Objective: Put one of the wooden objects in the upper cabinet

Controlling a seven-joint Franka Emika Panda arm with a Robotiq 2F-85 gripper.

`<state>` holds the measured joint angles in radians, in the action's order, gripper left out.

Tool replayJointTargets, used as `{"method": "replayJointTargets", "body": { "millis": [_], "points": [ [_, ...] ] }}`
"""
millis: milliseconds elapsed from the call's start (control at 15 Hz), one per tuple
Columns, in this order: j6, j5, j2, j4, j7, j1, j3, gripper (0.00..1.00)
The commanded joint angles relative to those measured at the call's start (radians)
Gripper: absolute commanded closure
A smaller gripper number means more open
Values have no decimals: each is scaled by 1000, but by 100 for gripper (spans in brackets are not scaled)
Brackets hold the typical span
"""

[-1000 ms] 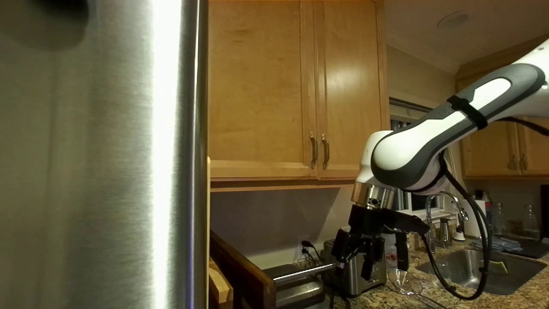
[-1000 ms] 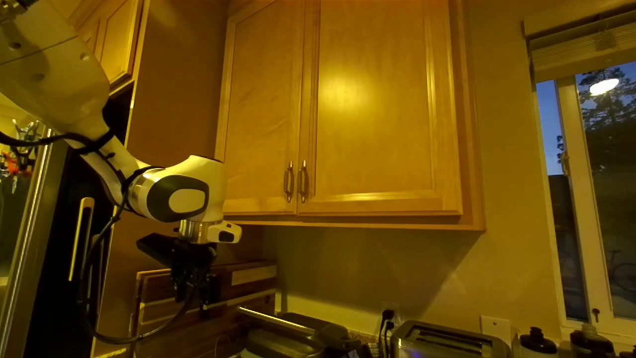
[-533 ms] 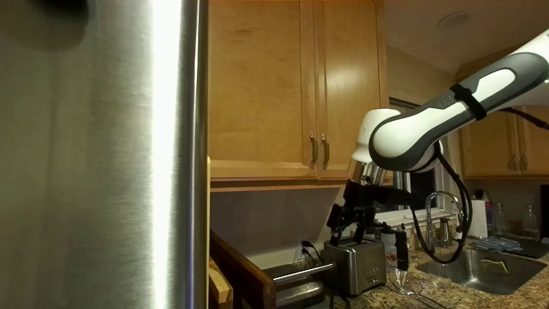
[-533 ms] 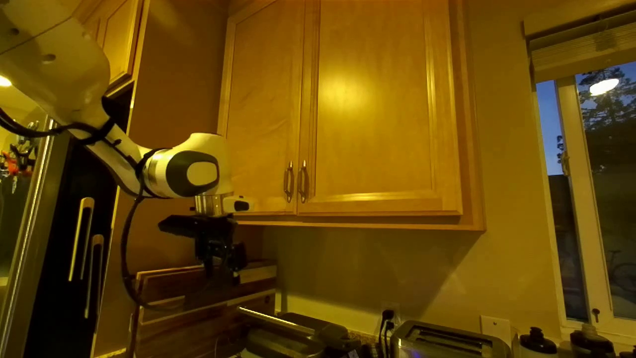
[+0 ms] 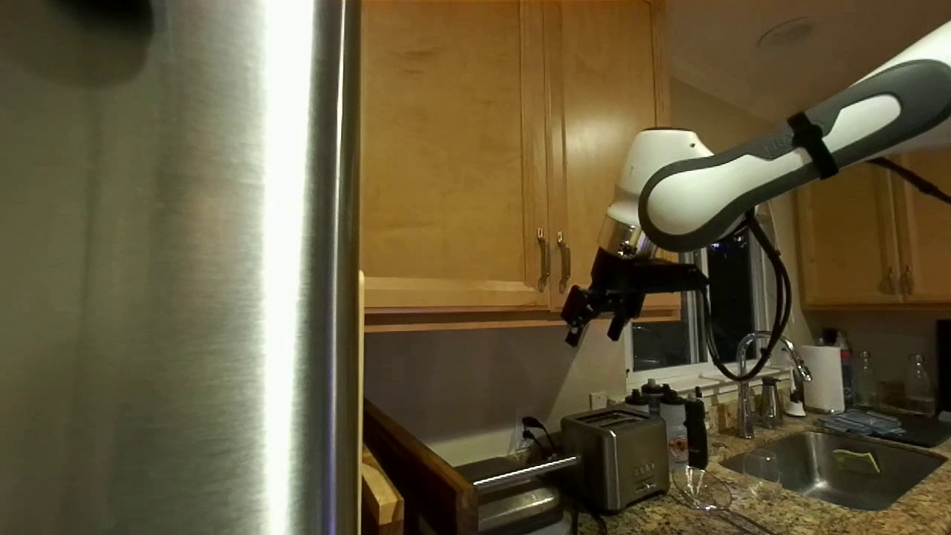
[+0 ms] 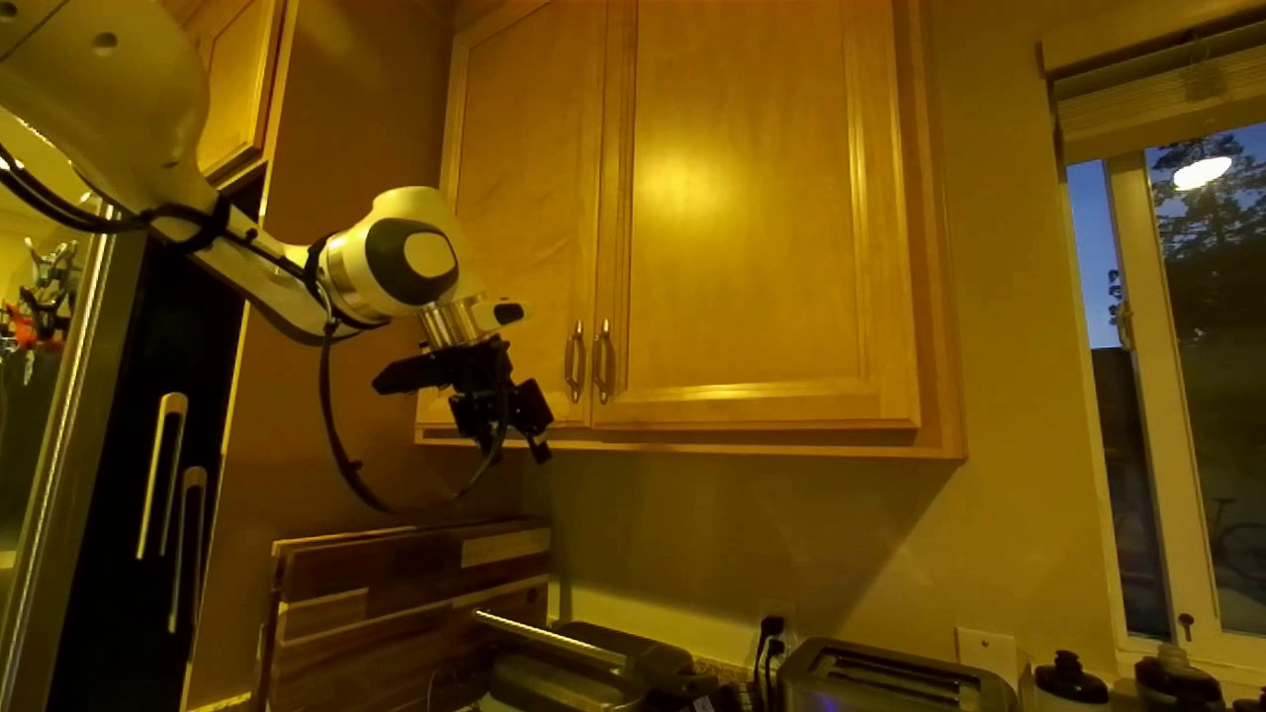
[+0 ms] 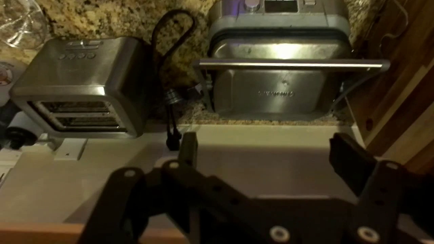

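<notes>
The honey-wood upper cabinet [image 5: 453, 163] has both doors closed, and its paired bar handles [image 6: 589, 362] show in both exterior views. Wooden boards [image 6: 415, 618], probably the wooden objects, stand on edge in the corner below it. Their edges [image 5: 416, 468] peek past the fridge, and a striped wooden face [image 7: 403, 112] runs down the right of the wrist view. My gripper [image 5: 594, 336] hangs tilted near the cabinet's lower edge, above the boards and apart from them. Its jaws stand wide open, with only the wall visible between the fingertips [image 7: 189, 142].
A steel toaster [image 5: 617, 453] and a contact grill [image 7: 278, 91] with a raised bar handle [image 7: 291, 64] sit on the granite counter. Bottles [image 5: 672, 423] and a clear glass [image 5: 700, 487] stand near the sink [image 5: 810, 453]. The steel fridge [image 5: 186, 260] fills one side.
The arm has lifted my gripper from down by the boards and grill up to the cabinet's lower edge, tilting it on the way. The jaws stay open and the cabinet doors stay closed.
</notes>
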<state>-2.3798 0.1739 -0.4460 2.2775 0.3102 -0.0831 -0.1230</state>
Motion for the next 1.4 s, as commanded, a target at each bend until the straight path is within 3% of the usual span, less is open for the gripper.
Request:
{"method": "replayJointTargets", "body": {
  "millis": [0,533,1333],
  "points": [
    [2,94,2,-71,100,-60,-35,0],
    [3,77,7,-86,90,-40,-23,0],
    [-120,98,47,-236,124,-113,11,0]
  ]
}}
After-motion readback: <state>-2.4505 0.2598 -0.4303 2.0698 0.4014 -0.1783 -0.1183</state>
